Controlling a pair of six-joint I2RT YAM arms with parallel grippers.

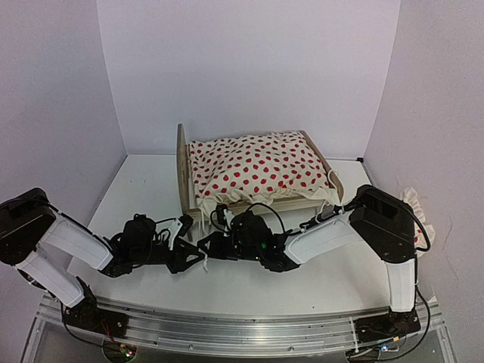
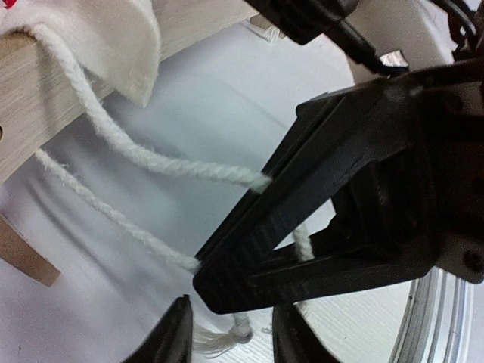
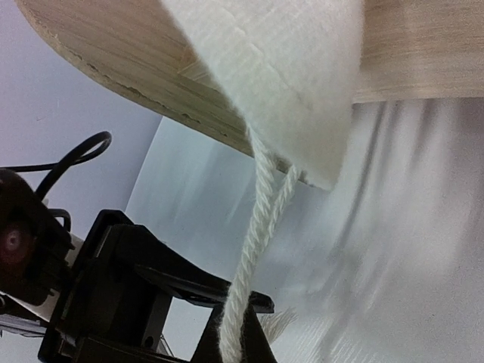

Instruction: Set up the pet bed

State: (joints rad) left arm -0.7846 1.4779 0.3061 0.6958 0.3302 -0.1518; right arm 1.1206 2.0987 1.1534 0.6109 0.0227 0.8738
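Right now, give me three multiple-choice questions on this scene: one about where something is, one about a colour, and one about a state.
1. Where does the dotted duvet lie?
A. on the pet bed
B. flat on the table
C. over the left arm

2. What colour are its dots?
A. blue
B. red
C. green

3. What is the right tool doing?
A. open and empty
B. shut on the white cord
C. shut on the headboard

Answers:
1. A, because the duvet covers the bed frame.
2. B, because the dots are red on cream.
3. B, because the cord runs down between its closed fingers.
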